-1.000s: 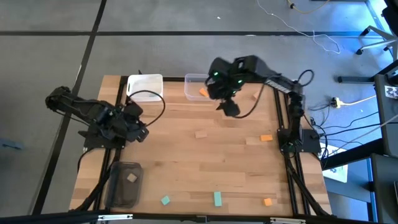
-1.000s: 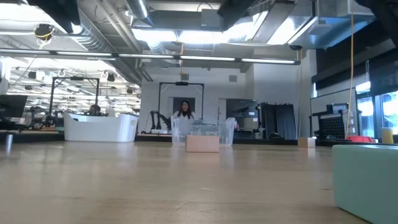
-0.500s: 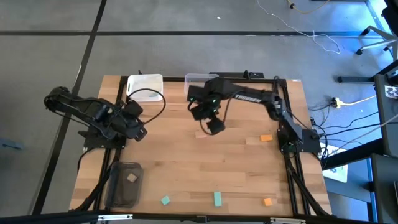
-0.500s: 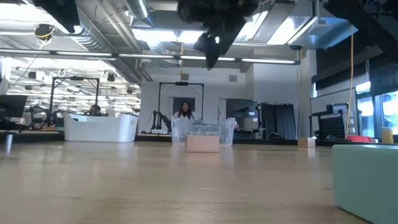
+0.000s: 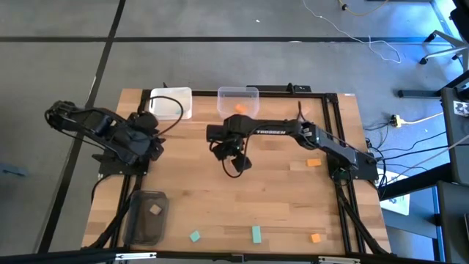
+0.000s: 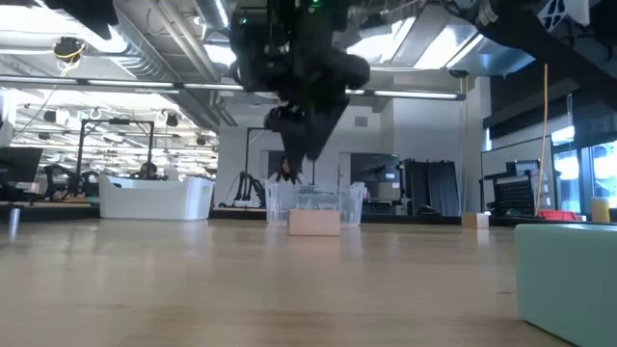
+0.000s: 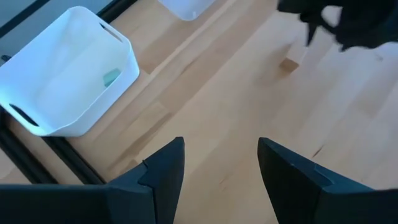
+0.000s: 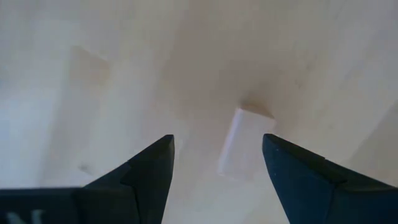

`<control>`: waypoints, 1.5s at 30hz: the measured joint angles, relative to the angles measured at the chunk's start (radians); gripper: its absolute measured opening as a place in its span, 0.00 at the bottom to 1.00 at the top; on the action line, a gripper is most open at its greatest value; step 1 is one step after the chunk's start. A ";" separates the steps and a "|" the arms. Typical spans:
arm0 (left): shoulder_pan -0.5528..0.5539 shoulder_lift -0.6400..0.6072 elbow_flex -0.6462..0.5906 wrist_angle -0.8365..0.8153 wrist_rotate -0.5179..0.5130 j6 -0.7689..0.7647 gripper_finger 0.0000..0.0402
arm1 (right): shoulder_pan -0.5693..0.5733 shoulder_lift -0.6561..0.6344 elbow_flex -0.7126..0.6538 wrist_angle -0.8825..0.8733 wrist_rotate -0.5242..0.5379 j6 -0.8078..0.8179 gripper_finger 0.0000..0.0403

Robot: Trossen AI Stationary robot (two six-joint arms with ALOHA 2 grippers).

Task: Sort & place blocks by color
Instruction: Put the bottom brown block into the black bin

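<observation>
A tan block (image 8: pixel 241 142) lies flat on the table's middle, also seen in the low view (image 6: pixel 313 224). My right gripper (image 8: pixel 214 162) hangs open above it, fingers pointing down but not yet either side of the block; the high view (image 5: pixel 236 161) shows it covering the block. My left gripper (image 7: pixel 221 168) is open near the table's left edge (image 5: pixel 149 143), facing the white bin (image 7: pixel 68 74), which holds a teal block (image 7: pixel 112 76). Other blocks lie loose: two teal (image 5: pixel 194 236) (image 5: pixel 256 234) and two orange (image 5: pixel 314 163) (image 5: pixel 316 237).
The clear bin (image 5: pixel 238 101) at the far edge holds an orange block (image 5: pixel 239 108). The dark grey bin (image 5: pixel 149 216) at the near left holds a tan block (image 5: pixel 155 210). A teal block (image 6: pixel 569 280) stands close to the low camera. Open wood lies between the arms.
My right gripper has swung from above the clear bin toward the table's left and near side, and has come down over the tan block in the middle. My left arm has shifted slightly toward the far left.
</observation>
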 joint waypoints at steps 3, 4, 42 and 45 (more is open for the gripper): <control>0.000 -0.032 0.000 0.000 0.000 0.039 0.48 | 0.002 0.024 0.000 0.000 0.056 0.036 0.61; 0.000 -0.044 0.000 -0.001 -0.003 0.051 0.48 | 0.001 0.031 0.000 0.005 0.057 0.054 0.61; 0.000 -0.242 0.000 -0.001 -0.022 0.283 0.48 | -0.013 0.026 -0.341 0.353 0.109 0.285 0.61; 0.000 -0.242 0.000 -0.001 -0.022 0.282 0.48 | -0.012 0.029 -0.335 0.358 0.135 0.285 0.58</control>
